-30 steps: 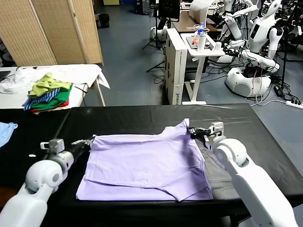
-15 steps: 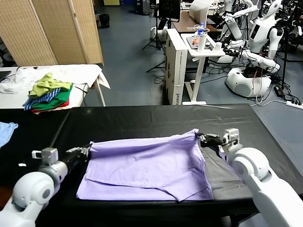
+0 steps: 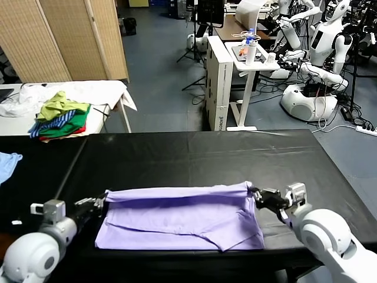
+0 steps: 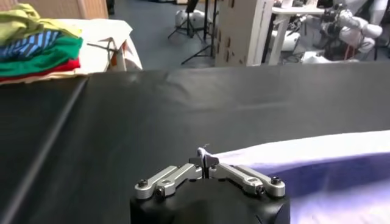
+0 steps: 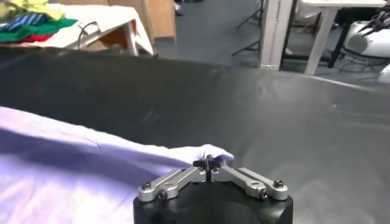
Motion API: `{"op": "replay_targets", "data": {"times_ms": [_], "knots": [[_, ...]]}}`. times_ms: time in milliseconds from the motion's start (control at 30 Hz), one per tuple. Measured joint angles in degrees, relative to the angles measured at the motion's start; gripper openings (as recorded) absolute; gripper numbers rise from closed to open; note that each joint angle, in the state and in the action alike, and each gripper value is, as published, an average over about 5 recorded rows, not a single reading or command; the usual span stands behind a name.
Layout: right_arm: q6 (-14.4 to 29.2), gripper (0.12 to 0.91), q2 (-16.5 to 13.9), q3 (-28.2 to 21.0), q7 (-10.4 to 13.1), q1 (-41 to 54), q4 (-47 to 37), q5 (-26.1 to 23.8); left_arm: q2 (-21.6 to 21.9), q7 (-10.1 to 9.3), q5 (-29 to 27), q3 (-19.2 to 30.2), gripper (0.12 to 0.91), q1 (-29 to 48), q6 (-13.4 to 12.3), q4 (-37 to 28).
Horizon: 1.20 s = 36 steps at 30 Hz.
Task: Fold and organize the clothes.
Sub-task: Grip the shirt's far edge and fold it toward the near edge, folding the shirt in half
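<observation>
Lavender T-shirt [image 3: 179, 215] lies partly folded on black table [image 3: 194, 153]; left gripper [image 3: 98, 202] and right gripper [image 3: 254, 193] each pinch a far corner.

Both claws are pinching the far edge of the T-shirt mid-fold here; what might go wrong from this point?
1. Each claw, left and right, is shut on only a small bit of the T-shirt corner, so a corner might slip out and leave the fold lopsided.
2. The shirt's near edge lies close to the table front; pulling further could drag it over.
3. The folded edge sags and wrinkles between the claws, so creases may set in.
</observation>
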<state>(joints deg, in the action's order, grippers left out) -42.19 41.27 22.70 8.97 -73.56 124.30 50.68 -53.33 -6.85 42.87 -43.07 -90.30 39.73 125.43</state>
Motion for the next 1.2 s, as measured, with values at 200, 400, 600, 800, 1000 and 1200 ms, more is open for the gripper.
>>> {"op": "replay_targets", "data": {"times_ms": [200, 400, 600, 800, 1000, 1200], "knots": [[0.0, 0.141, -1.08, -0.54, -0.18, -2.74, 1.01, -0.59, -1.78, 0.3, -2.01, -0.89, 0.171, -3.5, 0.09, 0.89], [0.0, 0.141, -1.81, -1.17, -0.21, -4.29, 1.74, -0.86, -3.15, 0.41, -3.33, -1.03, 0.171, -5.81, 0.14, 1.53], [0.0, 0.141, -1.91, -1.63, -0.22, -4.61, 1.55, -1.08, -4.07, 0.49, -4.27, -1.07, 0.171, -7.05, 0.11, 1.7], [0.0, 0.141, -1.73, -2.23, -0.2, -4.05, 0.94, -1.33, -4.68, 0.61, -5.01, -0.86, 0.171, -7.2, -0.06, 1.22], [-0.01, 0.147, -1.81, -1.83, -0.27, -4.26, 1.54, -1.38, -4.98, 0.41, -5.18, -0.79, 0.171, -7.42, 0.08, 1.33], [-0.01, 0.422, -2.09, 0.28, -0.43, -6.08, 4.0, -1.09, -6.01, -1.48, -5.26, -1.58, 0.323, -8.51, 1.32, 3.15]]}}
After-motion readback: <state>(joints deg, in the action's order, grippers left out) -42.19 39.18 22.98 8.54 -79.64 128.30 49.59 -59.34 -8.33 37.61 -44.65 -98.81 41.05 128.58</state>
